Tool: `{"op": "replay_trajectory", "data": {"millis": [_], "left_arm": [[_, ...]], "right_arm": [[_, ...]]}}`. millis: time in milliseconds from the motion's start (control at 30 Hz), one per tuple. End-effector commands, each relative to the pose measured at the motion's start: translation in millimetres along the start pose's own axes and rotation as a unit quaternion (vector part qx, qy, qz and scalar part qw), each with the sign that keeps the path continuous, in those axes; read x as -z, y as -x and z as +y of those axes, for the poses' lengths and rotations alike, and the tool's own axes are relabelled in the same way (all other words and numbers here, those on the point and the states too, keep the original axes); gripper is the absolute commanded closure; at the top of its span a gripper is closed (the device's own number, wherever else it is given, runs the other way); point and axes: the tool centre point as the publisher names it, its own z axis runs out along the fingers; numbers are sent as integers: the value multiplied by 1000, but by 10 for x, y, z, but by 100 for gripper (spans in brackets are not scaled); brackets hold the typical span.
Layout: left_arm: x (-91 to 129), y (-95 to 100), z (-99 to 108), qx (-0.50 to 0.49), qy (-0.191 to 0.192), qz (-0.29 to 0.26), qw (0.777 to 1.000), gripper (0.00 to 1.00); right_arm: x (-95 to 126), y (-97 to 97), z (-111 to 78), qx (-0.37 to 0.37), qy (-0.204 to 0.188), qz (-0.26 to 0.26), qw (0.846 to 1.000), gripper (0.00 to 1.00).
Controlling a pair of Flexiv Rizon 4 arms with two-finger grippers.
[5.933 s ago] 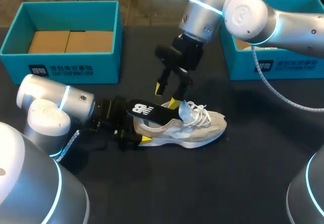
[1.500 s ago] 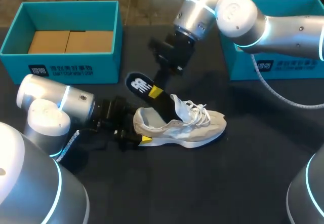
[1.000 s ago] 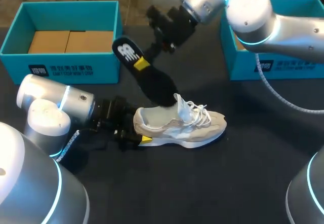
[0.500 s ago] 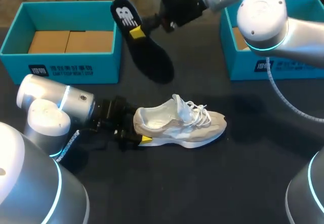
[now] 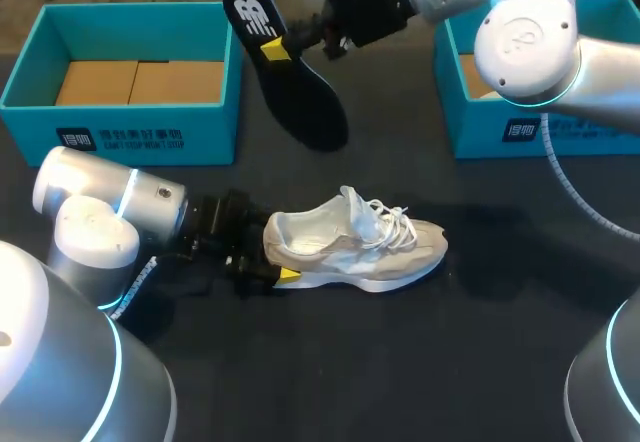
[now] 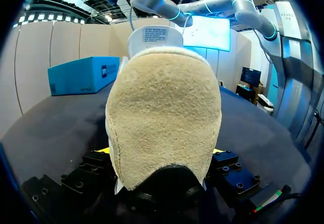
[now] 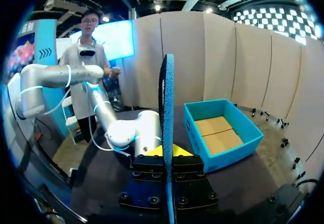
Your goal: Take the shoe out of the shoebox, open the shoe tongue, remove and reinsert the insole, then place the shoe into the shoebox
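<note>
A beige shoe (image 5: 360, 247) with white laces lies on its sole on the dark table, toe to the right and tongue raised. My left gripper (image 5: 271, 259) is at its heel; in the left wrist view the suede heel (image 6: 164, 122) fills the gap between the wide-set yellow fingertips (image 6: 104, 150) and touches both. High above the table's back, my right gripper (image 5: 276, 48) is shut on the black insole (image 5: 295, 87), which hangs tilted with its logo end up. In the right wrist view the insole (image 7: 166, 107) stands edge-on between the fingers of the right gripper (image 7: 167, 152).
A teal shoebox (image 5: 130, 122) with a cardboard floor stands at the back left, also seen beyond the insole as the teal box (image 7: 223, 133). A second teal box (image 5: 490, 127) stands at the back right, under my right arm.
My right gripper has pulled the insole out of the shoe and raised it up and back. The shoe and my left gripper have stayed in place.
</note>
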Motion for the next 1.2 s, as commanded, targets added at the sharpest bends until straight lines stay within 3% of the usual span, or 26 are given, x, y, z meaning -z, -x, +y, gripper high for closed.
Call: {"op": "replay_trajectory", "data": {"millis": [33, 133, 167, 533, 767, 833, 1200], "left_arm": [[-18, 10, 45, 0, 2, 1, 1000, 100], [-18, 10, 45, 0, 2, 1, 1000, 100], [-18, 10, 45, 0, 2, 1, 1000, 100], [-18, 10, 45, 0, 2, 1, 1000, 100], [-18, 10, 45, 0, 2, 1, 1000, 100], [-18, 10, 45, 0, 2, 1, 1000, 100], [-18, 10, 45, 0, 2, 1, 1000, 100]], "right_arm": [[-4, -12, -3, 0, -1, -3, 1000, 100], [9, -17, -17, -2, 2, -2, 1000, 100], [82, -39, -8, -24, 43, 12, 999, 100], [734, -278, 433, -82, 150, 98, 980, 100], [1058, -467, 407, -155, 186, 142, 960, 100], [1138, -493, 331, -148, 158, 144, 966, 100], [1138, -493, 331, -148, 158, 144, 966, 100]]}}
